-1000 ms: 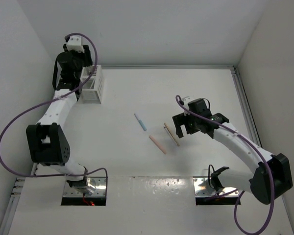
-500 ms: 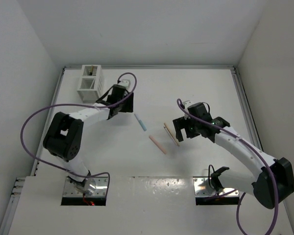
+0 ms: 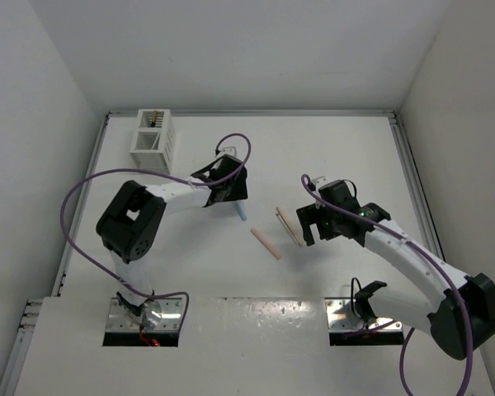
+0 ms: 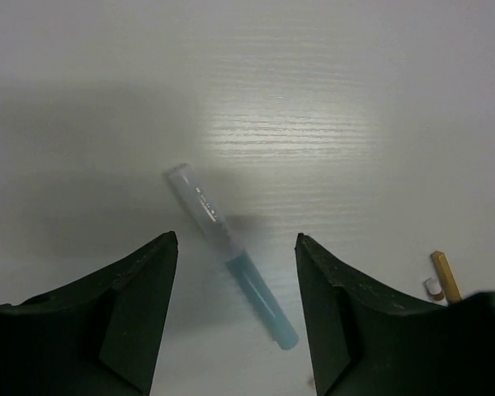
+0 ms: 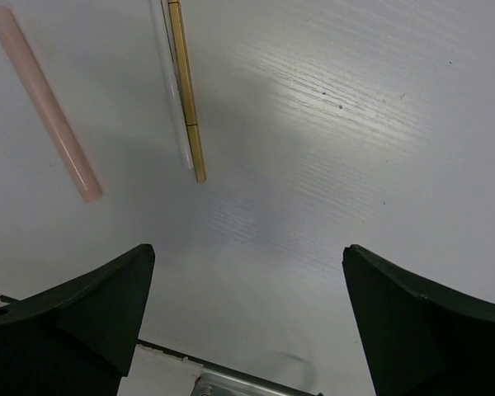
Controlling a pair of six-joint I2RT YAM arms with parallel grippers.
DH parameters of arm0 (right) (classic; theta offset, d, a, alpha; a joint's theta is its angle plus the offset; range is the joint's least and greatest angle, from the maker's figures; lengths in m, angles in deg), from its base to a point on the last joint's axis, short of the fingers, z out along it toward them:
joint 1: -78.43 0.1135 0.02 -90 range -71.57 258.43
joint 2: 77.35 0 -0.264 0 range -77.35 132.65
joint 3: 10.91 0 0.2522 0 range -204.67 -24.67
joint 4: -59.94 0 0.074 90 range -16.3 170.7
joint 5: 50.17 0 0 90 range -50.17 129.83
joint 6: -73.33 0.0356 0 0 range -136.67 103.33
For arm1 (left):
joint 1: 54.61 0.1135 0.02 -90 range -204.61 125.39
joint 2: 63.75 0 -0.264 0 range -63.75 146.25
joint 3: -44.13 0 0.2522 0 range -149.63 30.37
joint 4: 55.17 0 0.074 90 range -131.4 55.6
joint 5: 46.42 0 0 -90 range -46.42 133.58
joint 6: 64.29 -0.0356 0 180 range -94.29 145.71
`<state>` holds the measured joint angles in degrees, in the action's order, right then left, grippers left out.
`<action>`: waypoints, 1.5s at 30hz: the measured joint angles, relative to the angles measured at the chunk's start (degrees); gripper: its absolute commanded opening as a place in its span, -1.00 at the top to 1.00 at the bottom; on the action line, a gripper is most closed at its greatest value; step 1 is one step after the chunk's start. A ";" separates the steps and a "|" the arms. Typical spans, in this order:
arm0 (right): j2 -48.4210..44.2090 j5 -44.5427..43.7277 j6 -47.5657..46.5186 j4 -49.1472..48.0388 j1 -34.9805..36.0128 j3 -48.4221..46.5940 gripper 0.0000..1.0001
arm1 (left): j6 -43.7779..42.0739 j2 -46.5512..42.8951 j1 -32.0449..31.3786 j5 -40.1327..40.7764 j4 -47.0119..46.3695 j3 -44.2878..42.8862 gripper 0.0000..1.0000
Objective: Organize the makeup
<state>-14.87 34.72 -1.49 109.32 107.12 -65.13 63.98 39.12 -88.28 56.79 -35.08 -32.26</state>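
My left fingers (image 4: 148,280) are spread wide and hold nothing. They hang just above the light blue stick (image 4: 231,252), which lies slantwise on the tabletop (image 3: 355,148) in the gap between them. My right fingers (image 5: 107,289) are spread wide too, and empty.

The light blue stick lies near the middle of the tabletop, a little toward the left edge. The pink stick (image 3: 266,243) lies flat nearer the near edge. The tan stick (image 3: 289,227) lies to its right, and my right wrist view shows a thin clear stick (image 5: 169,82) pressed along its side. My right fingers hover just to the right of that pair, touching neither.

The white slatted box (image 3: 153,142) stands well apart, in the far left corner. A few slim ends seem to poke up from its top, but they are too small for me to be sure.

I judge the task part done at most. At least these four sticks lie loose, none is in my grip, and each has to be gathered. The blue one looks like my next pick, as my left fingers already straddle it.
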 measured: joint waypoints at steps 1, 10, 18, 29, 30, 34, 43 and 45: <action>-0.02 -0.13 0.00 0.11 0.00 0.00 -0.93 | 0.83 1.90 -0.52 0.44 0.81 -1.66 -0.25; -2.80 -1.36 -0.07 0.92 0.02 0.31 -0.93 | 6.73 6.80 -1.62 3.37 4.33 -4.33 0.06; -4.24 -2.32 -0.17 1.07 0.02 0.50 -0.93 | 8.94 8.48 -1.18 3.50 4.81 -6.32 1.00; -6.71 -2.43 -0.28 1.53 0.02 0.74 -0.93 | 0.52 3.30 1.31 4.22 6.84 -6.93 1.00; -6.54 -2.40 -0.28 1.49 0.02 0.76 -0.93 | -1.84 0.81 1.44 5.25 5.95 -6.97 1.00; -4.74 -2.10 -0.31 0.52 0.02 0.76 -0.90 | -15.34 -8.81 3.96 8.50 -1.38 -10.86 1.00; 1.18 -0.46 -0.72 -1.33 0.02 0.50 -0.90 | -45.66 -8.85 21.97 8.13 -39.78 -11.89 1.00; 2.73 -0.24 -1.11 -1.29 0.02 -0.22 -0.90 | -47.89 -4.68 25.14 6.64 -43.52 -12.63 1.00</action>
<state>-12.14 34.48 -2.61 108.03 107.14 -65.35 16.09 34.44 -63.14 63.43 -78.59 -44.90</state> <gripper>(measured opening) 0.951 0.112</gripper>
